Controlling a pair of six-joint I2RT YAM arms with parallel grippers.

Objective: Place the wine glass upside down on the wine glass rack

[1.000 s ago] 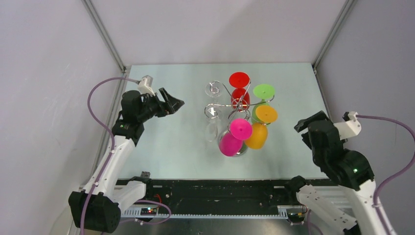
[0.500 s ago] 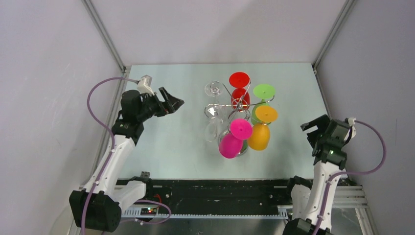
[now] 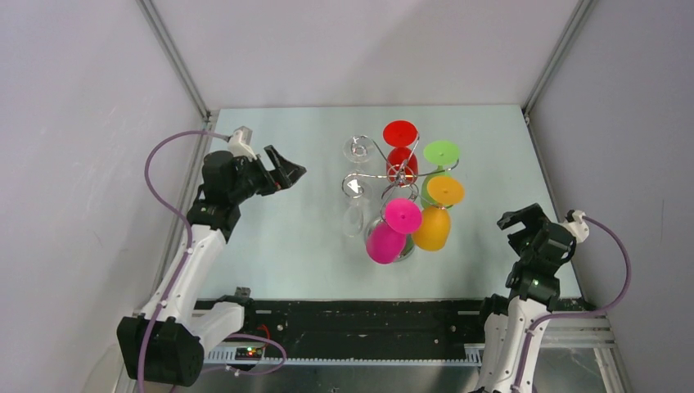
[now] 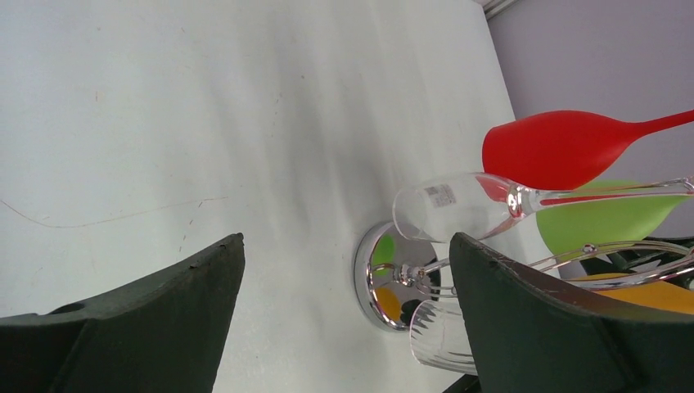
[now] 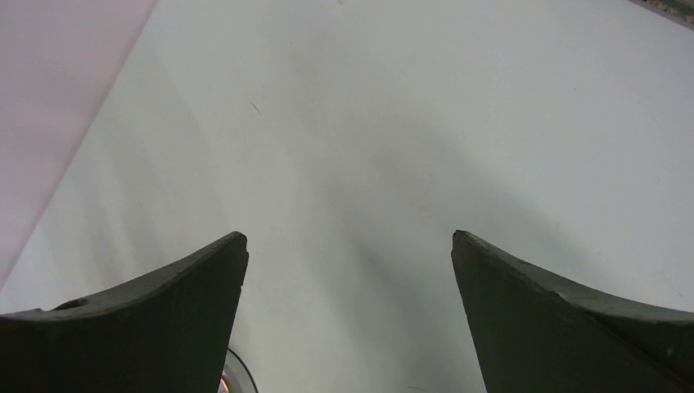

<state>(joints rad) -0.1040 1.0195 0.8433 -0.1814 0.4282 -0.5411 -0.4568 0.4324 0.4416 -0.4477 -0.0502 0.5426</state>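
The chrome wine glass rack [image 3: 398, 173] stands mid-table, its mirrored base [image 4: 385, 282] showing in the left wrist view. Glasses hang on it upside down: red [image 3: 401, 157], green [image 3: 441, 153], orange [image 3: 432, 225], pink [image 3: 386, 240], and two clear ones [image 3: 356, 148] [image 3: 353, 214]. The clear ones also show in the left wrist view [image 4: 450, 205] [image 4: 438, 336]. My left gripper [image 3: 282, 170] is open and empty, left of the rack. My right gripper [image 3: 519, 225] is open and empty, right of the rack near the table's front edge.
The grey-green table [image 3: 270, 246] is enclosed by grey walls with metal corner posts [image 3: 176, 57] [image 3: 556, 57]. A black rail [image 3: 360, 315] runs along the near edge between the arm bases.
My right arm has dropped and folded back toward its base, its gripper now low at the table's right front. The left arm has barely moved.
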